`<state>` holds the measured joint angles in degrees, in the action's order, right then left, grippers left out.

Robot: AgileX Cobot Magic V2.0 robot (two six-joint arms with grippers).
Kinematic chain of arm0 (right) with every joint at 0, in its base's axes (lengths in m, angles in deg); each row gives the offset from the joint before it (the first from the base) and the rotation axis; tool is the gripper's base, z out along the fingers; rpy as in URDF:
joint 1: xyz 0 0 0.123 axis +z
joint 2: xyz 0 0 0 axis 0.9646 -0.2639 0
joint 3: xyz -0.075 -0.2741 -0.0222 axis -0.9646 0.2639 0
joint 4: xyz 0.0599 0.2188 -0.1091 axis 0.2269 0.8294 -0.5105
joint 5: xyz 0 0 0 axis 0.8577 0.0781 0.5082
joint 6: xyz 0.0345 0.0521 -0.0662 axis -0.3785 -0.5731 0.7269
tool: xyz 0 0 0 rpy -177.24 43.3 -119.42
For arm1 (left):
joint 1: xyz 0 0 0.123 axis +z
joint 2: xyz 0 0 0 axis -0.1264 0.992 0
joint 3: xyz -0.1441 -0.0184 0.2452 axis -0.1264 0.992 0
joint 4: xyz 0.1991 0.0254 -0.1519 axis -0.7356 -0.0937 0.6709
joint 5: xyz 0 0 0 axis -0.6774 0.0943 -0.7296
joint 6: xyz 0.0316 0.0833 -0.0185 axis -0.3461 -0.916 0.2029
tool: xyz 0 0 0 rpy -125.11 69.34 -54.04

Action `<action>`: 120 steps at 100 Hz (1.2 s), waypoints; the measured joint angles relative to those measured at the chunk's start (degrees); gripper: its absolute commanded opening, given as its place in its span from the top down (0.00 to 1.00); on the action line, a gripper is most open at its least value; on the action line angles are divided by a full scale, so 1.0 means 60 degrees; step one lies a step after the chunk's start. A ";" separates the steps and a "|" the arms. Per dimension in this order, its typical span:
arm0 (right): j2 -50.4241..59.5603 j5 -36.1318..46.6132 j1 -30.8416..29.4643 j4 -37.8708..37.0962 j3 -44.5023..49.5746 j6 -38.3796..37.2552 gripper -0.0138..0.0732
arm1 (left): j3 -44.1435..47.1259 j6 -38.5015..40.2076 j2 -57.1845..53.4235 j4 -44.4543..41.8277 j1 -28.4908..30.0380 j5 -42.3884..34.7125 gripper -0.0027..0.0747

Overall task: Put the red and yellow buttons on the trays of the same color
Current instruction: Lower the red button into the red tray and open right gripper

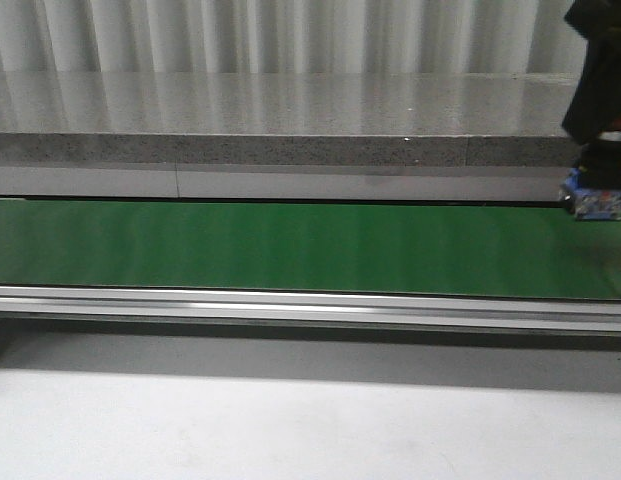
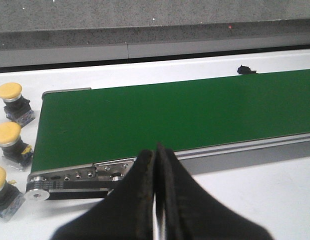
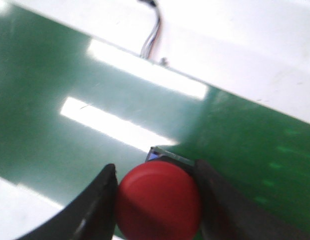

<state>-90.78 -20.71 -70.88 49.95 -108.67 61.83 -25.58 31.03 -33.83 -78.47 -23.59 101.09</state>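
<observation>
Right wrist view had the clearest look: the right gripper (image 3: 157,200) had its jaws clamped on either side of a red button (image 3: 158,202), red cap facing the camera, held over the green conveyor belt (image 3: 70,75). In the front view that same arm sat at the far right edge with the button's bluish base (image 1: 595,203) just above the belt, though it was blurry there, so I couldn't say whether it touched the surface.

So I'd call this the carry step for the red one: gripped, not yet delivered. The next move needs a red tray, and no tray of either color showed in any view, so nothing to report on what the trays held.

The left gripper (image 2: 155,200) had its jaws pressed together with nothing between them, hanging over the white counter (image 2: 254,200) near the belt's roller end. Three yellow buttons (image 2: 8,91) sat in a row on the counter just beside that end, all untouched.
</observation>
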 measured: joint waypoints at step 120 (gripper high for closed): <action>-0.3430 0.4742 -0.5140 0.0000 -0.0830 0.0000 0.67 | 0.0000 0.0000 0.0000 0.0000 0.0000 0.0000 0.99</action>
<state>-111.36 7.74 -101.72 49.95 -113.65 61.83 -25.58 31.03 -33.83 -78.47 -23.59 101.09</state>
